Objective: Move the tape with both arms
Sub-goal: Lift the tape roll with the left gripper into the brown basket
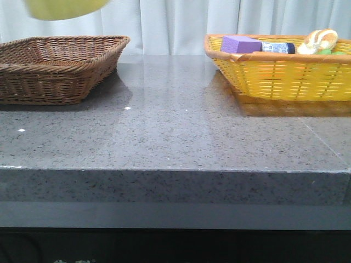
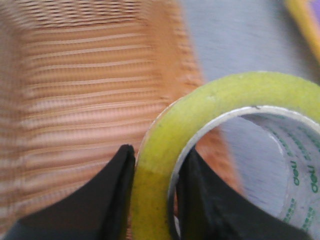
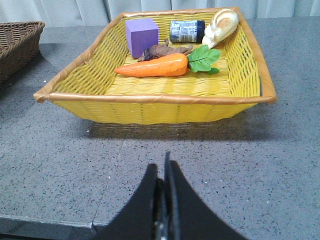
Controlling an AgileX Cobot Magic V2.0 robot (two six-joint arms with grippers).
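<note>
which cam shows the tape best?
Left wrist view: the tape fills the frame, clamped by the left gripper. Front view catches only a blurred yellow edge at the top. Right wrist view shows none.

Grey speckled stone table (image 1: 175, 137). 2 baskets rest directly on it: brown wicker basket (image 1: 55, 66), below the left gripper (image 2: 155, 200); yellow wicker basket (image 3: 155, 95), on the table ahead of the right gripper (image 3: 164, 200), a strip of bare table between.

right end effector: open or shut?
Shut. In the right wrist view the right end effector has its fingers pressed together with nothing between them, above the bare table.
</note>
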